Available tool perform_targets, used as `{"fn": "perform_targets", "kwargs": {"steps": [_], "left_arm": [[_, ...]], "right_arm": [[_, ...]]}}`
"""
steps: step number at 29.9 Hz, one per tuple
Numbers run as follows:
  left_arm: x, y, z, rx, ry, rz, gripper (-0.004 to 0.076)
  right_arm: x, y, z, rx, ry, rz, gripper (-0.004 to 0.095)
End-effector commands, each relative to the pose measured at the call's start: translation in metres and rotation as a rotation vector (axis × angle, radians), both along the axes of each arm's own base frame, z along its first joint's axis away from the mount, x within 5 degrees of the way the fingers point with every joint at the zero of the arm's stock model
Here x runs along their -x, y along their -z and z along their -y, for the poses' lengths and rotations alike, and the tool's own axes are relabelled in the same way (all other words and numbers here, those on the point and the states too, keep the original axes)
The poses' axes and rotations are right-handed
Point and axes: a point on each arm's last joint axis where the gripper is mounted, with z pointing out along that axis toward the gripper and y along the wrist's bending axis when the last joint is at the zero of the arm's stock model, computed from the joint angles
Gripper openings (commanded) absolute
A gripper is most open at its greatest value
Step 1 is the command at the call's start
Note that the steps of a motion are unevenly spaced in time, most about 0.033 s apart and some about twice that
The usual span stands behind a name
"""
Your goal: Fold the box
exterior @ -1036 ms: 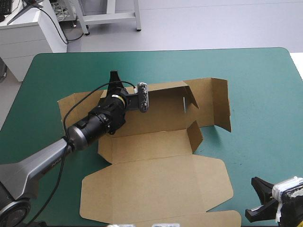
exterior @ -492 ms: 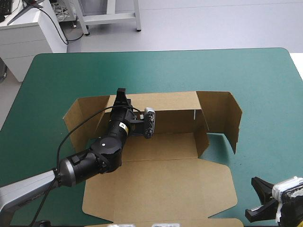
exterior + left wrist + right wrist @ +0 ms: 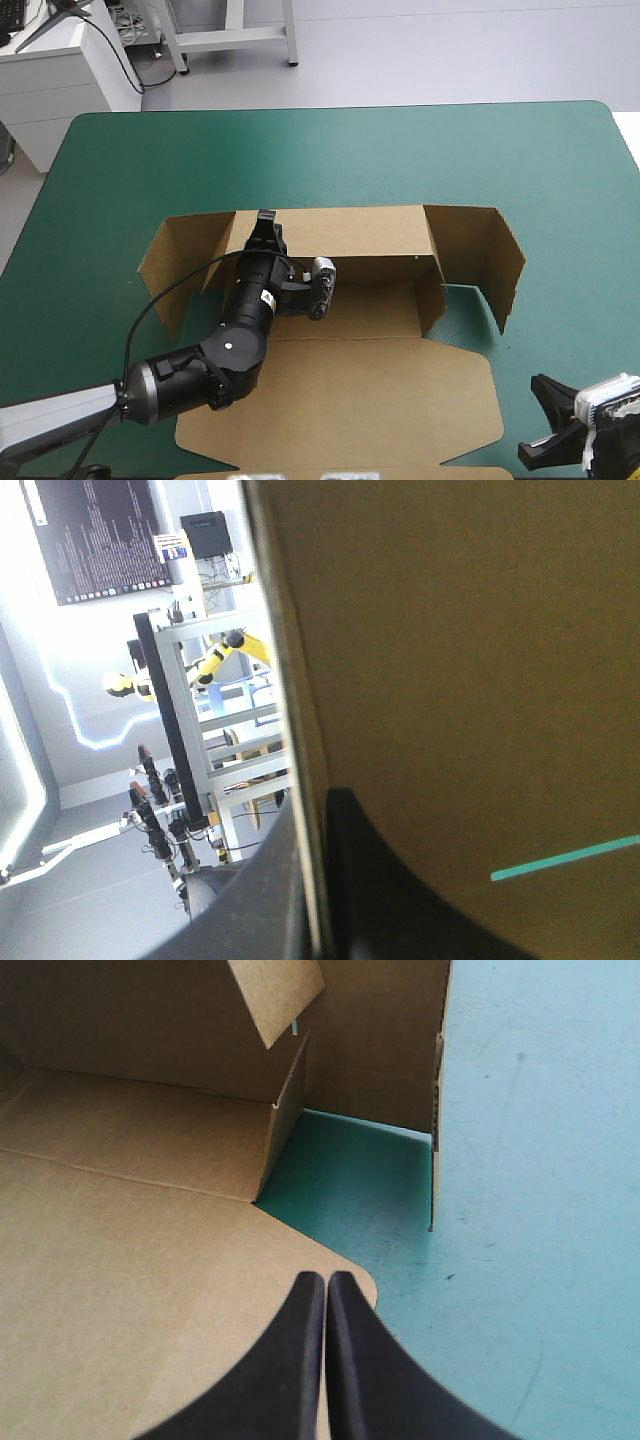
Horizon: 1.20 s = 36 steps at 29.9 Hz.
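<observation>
The brown box (image 3: 350, 310) lies in the middle of the table with its lid panel (image 3: 340, 390) flat toward the near edge. Its back wall (image 3: 350, 232) stands upright, and the side flaps at both ends (image 3: 490, 250) are angled forward. My left gripper (image 3: 265, 222) pinches the top edge of the back wall near its left end. In the left wrist view the board's edge (image 3: 300, 730) runs between the two black fingers (image 3: 310, 800). My right gripper (image 3: 326, 1278) is shut on nothing and rests near the table's front right corner (image 3: 545, 420), just off the lid's corner.
Bare teal-green cover (image 3: 300, 150) stretches beyond the box to the far edge and along the right side (image 3: 580, 300). A short inner flap (image 3: 285, 1110) stands at the tray's right end, ahead of my right gripper.
My left gripper has pulled the back wall up and toward the near side, from leaning back to upright. The side flaps swung forward with it. The right arm has not moved.
</observation>
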Motion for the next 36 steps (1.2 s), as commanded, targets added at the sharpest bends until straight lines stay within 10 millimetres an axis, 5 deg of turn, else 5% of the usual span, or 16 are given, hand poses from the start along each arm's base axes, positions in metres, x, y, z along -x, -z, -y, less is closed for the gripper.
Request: {"fn": "perform_targets", "kwargs": {"steps": [1,8,14,17,31,36], "left_arm": [[0.009,-0.011,0.007,0.086,0.039,0.017,-0.0008],[0.013,-0.011,0.009,0.103,0.036,0.018,-0.0008],[0.013,-0.011,0.009,0.104,0.039,0.016,-0.0008],[0.013,-0.011,0.009,0.102,0.041,0.02,-0.0008],[0.012,-0.015,0.01,0.078,0.064,0.061,-0.0008],[0.012,-0.015,0.01,0.078,0.064,0.061,-0.0008]], "right_arm": [[-0.003,-0.012,0.0,0.014,-0.006,0.085,-0.0011],[-0.005,-0.012,0.001,0.057,0.002,0.105,0.0073],[-0.023,-0.021,-0.004,0.019,0.06,0.032,0.055],[-0.039,-0.035,-0.01,0.004,0.097,-0.021,0.0712],[-0.164,-0.147,-0.059,0.121,0.174,-0.197,0.0729],[-0.203,-0.168,-0.068,0.159,0.199,-0.216,0.0729]]}}
